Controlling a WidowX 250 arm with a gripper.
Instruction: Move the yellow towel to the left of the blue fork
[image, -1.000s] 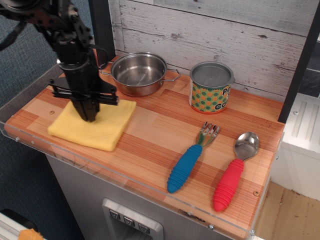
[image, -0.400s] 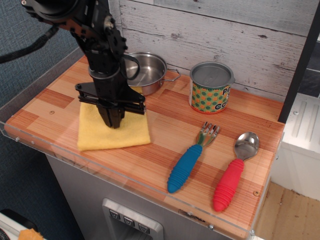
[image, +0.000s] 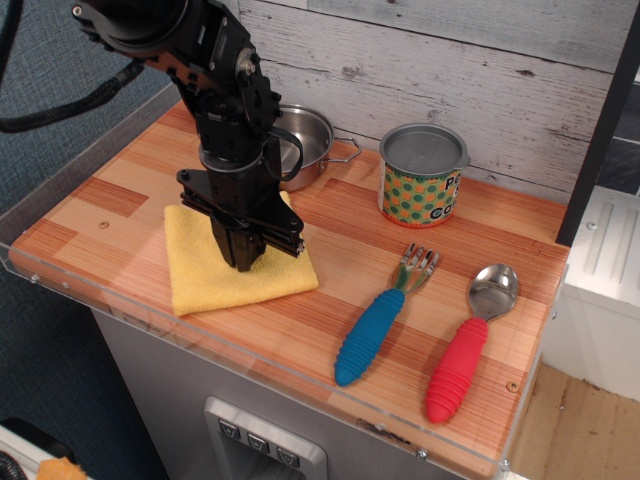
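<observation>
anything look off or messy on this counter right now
Nothing spilled or damaged. The only askew thing is the yellow towel, lying rotated against the counter's edge under the gripper. The blue fork, red spoon, pot and can sit tidily.

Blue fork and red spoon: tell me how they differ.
The blue fork has a blue ribbed handle and short tines; the red spoon has a red ribbed handle and a rounded steel bowl. The fork lies left of the spoon, nearer the yellow towel. Shared: both lie flat on the wooden counter, apart, handles toward the front edge, heads toward the wall.
</observation>
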